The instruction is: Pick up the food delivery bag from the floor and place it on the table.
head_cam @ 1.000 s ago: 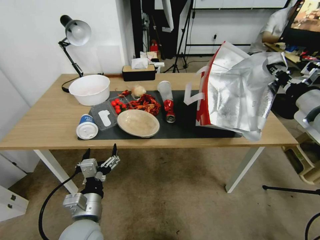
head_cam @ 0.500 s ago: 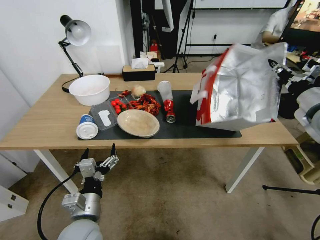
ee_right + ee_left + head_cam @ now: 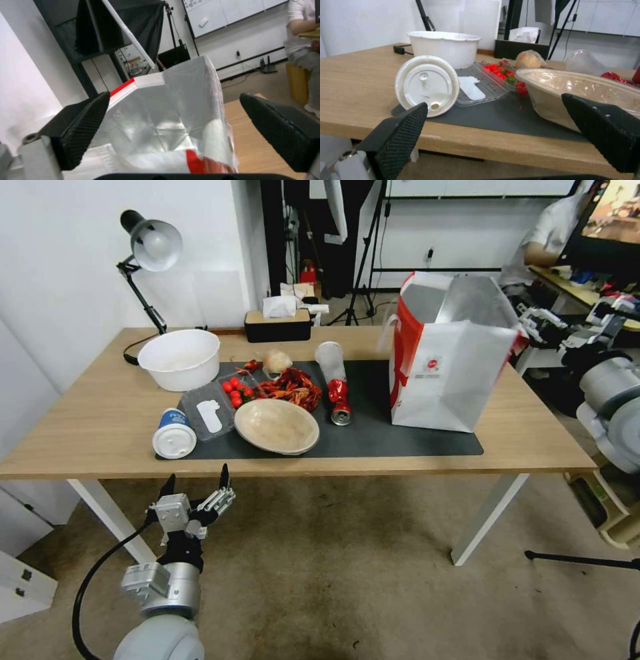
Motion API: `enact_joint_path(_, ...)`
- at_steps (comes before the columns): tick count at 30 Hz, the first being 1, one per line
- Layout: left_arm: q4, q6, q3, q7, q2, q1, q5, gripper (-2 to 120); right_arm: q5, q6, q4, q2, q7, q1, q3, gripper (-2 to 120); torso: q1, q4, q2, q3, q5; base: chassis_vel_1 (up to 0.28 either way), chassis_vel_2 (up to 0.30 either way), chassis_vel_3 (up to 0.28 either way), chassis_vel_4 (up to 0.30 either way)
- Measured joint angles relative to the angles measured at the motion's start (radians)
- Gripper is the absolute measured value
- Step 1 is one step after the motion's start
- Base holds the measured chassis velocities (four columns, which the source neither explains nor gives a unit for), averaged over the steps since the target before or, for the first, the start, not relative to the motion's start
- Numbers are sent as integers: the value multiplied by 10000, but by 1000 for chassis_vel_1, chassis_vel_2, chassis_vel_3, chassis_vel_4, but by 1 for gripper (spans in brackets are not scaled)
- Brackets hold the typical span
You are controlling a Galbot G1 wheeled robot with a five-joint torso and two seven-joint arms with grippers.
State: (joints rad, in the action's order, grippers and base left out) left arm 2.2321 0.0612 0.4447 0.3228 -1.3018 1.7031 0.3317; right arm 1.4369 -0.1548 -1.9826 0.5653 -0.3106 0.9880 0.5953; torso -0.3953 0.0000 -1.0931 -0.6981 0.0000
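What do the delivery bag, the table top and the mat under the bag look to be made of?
The food delivery bag looks like matte white paper with red side panels; its crinkled, shiny silver inside suggests a foil lining. The table top shows light wood grain, possibly laminate. The mat is flat, dark grey and dull, perhaps rubber or felt; hard to tell.

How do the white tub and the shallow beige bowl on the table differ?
The white tub is deep with tall sides; the beige bowl is shallow and wide. The tub stands on bare wood of the table; the bowl lies on the dark mat, nearer the front edge. Both look empty.
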Motion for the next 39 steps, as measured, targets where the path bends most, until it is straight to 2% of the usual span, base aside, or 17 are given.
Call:
enact_joint_path(5,35,-12,0,15,31,-35,70,100,-443,-30,-187,-29,52,363,175,100,0,1,0,0,-2,0,0,0,0)
enact_joint_path(7,62,-18,0,9,49,-39,75,100,-2592,224,-304,-107,310,753,225,100,1,1,1,0,0,0,0,0,0)
enact_joint_path(8,62,-18,0,9,49,-39,75,100,-2592,224,-304,-107,310,753,225,100,1,1,1,0,0,0,0,0,0)
enact_joint_path(10,82,19,1,-16,70,-68,144,100,-3461,312,-591,-121,325,1061,319,100,2,0,0,1,-1,0,0,0,0)
enact_joint_path(12,85,30,1,-16,71,-72,156,100,-3530,325,-621,-118,327,1094,332,100,2,0,1,0,-1,0,0,0,0)
enact_joint_path(13,118,148,0,-47,88,-127,220,100,-4059,493,-1044,-45,332,1469,429,100,1,0,1,0,-2,0,0,0,0)
enact_joint_path(16,155,177,7,-158,97,-132,227,100,-4299,548,-1540,81,289,1958,524,100,1,2,1,0,-1,0,0,0,0)
enact_joint_path(24,-52,620,74,-764,147,-62,64,100,-5430,1159,-2809,676,284,4025,592,100,2,1,1,1,-1,0,0,0,0)
enact_joint_path(27,-324,950,127,-888,182,-116,-9,100,-6715,2076,-2997,1394,494,5169,540,100,2,0,0,2,-3,0,0,0,0)
enact_joint_path(29,-439,1060,130,-973,199,-123,-38,100,-7115,2442,-2912,1676,556,5479,465,100,3,-1,0,2,-1,0,0,0,0)
enact_joint_path(32,-979,1569,75,-1472,232,-80,-426,100,-8441,3538,-2399,3067,911,6667,44,100,2,0,0,2,-3,0,0,0,0)
enact_joint_path(33,-979,1569,75,-1472,232,-80,-426,100,-8441,3538,-2399,3067,911,6667,44,100,2,0,0,2,-3,0,0,0,0)
enact_joint_path(36,-1582,1994,105,-1846,290,-195,-865,100,-9202,4293,-1630,4031,1262,7036,-349,100,3,-2,1,2,0,0,0,0,0)
enact_joint_path(39,-1998,2322,176,-1888,328,-281,-1148,100,-9398,4469,-1362,4466,1382,7163,-550,100,2,0,1,1,-2,0,0,0,0)
